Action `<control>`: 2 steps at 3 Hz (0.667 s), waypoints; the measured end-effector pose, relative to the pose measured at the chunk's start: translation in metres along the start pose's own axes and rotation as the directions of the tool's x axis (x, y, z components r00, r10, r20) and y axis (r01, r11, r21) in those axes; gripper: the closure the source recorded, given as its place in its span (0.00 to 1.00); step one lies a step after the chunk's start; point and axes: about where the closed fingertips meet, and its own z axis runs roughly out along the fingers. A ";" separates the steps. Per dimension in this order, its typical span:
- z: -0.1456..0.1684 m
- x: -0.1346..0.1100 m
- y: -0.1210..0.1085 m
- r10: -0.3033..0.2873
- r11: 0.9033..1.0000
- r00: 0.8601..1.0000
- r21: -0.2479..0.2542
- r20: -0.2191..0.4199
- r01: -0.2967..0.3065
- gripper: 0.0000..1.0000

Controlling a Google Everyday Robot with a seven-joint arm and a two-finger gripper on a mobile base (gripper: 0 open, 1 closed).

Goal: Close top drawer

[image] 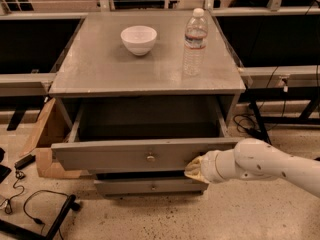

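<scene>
One arm (270,166) reaches in from the right, tool (194,168) at the open top drawer (110,156); grip indiscernible.

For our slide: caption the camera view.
Gripper at the front panel of the open wide grey wooden top drawer.

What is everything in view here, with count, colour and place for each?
table: one, grey, centre
top drawer: one, grey, pulled open under the tabletop
knob: one, metal, centre of the top drawer's front
lower drawer: one, grey, beneath the top drawer
bowl: one, white, on the tabletop, left of the bottle
bottle: one, clear, upright on the tabletop, right side
box: one, brown cardboard, on the floor left of the table
cables: several, black, floor at lower left
gripper: one, yellowish, at the top drawer's front, right of the knob
arm: one, white, entering from the right
</scene>
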 end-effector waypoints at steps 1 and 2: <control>0.000 0.000 -0.011 -0.013 1.000 1.000 0.004 -0.001 0.013 1.00; 0.011 0.011 -0.016 -0.044 0.998 0.999 -0.050 -0.022 0.042 1.00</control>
